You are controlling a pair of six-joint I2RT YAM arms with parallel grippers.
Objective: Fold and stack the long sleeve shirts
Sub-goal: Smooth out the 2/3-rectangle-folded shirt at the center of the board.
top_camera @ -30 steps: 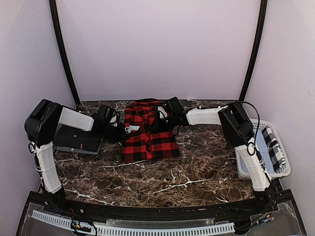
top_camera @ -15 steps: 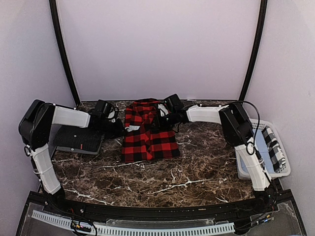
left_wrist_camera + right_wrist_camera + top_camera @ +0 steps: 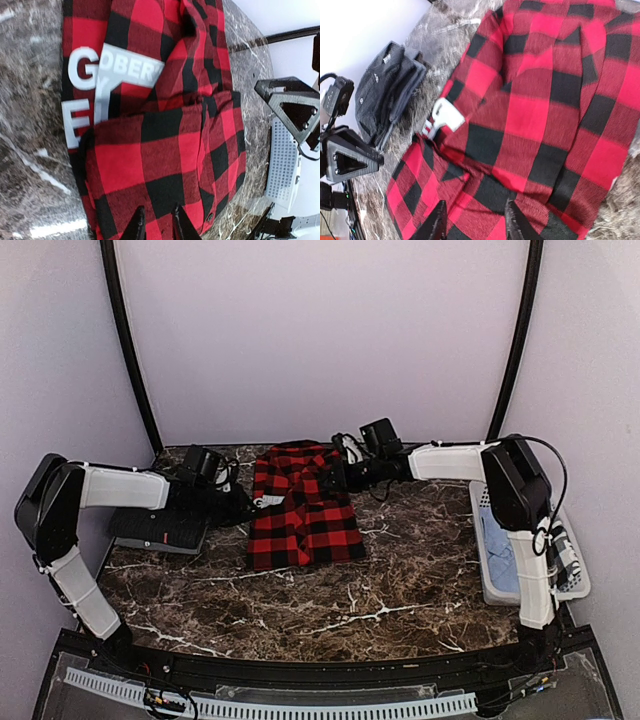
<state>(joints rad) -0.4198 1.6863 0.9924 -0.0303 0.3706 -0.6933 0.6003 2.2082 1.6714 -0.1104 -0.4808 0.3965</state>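
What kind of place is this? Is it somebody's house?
Probably not a house. It looks like a robot test booth: two robot arms fixed at a marble-patterned table, plain white walls framed by black poles, and a red-and-black flannel shirt lying between the arms.

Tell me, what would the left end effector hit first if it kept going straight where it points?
The flannel shirt: the left end effector points straight at its folded cloth, with nothing between. How close it is, I cannot tell.

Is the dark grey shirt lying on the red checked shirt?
No, the dark grey shirt lies beside the red checked shirt, apart from it.
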